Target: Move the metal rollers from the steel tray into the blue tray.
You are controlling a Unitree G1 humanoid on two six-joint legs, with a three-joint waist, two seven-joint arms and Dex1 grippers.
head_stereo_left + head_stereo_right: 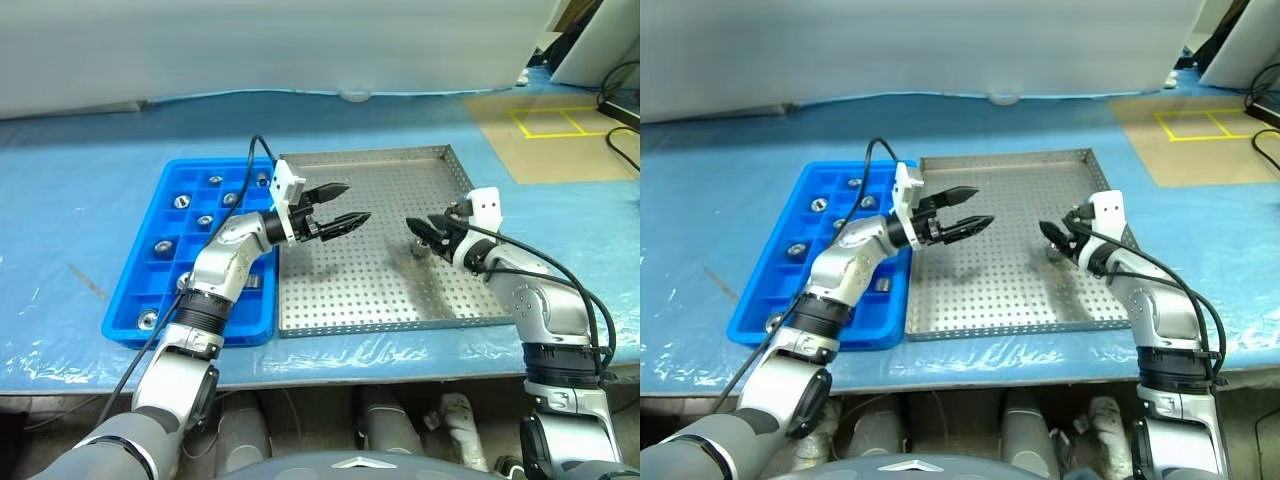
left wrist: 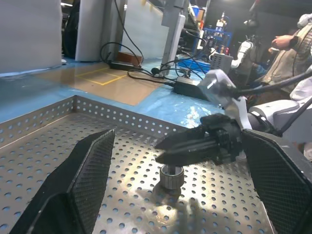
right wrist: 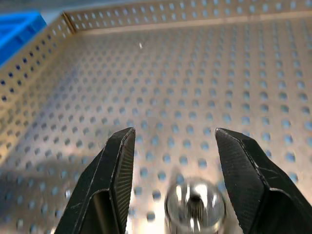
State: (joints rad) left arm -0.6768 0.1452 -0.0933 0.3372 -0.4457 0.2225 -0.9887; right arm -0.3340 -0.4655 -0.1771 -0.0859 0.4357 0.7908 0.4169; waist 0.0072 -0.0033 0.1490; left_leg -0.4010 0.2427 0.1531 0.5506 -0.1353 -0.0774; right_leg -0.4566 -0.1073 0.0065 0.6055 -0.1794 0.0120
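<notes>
- While the bench sits under its wrinkled blue plastic sheet, the steel tray lies square in the middle of it, perforated all over, low rims raised on every side.
- Just to its left, rims touching or nearly so, is the blue tray, with metal rollers scattered singly through several of its small compartments.
- Far right on the bench, a brown board marked with yellow tape; behind everything, a pale wall panel.
- Over in the left wrist view, the room beyond the bench: black cables lying across the board, equipment racks, and a person standing at the back.
- Left arm now: it comes up across the blue tray, wrist bent toward the right, left gripper hanging above the steel tray's left half with its two black fingers spread wide and nothing between them.
- Right arm: elbow low at the tray's right rim, forearm reaching inward, right gripper pointing left and slightly down, close over the perforated floor.
- Its fingers stand partly apart, empty.
- One last roller stands upright on the steel tray right there, dark centre hole facing up, just beneath and between the right fingertips, not gripped.
</notes>
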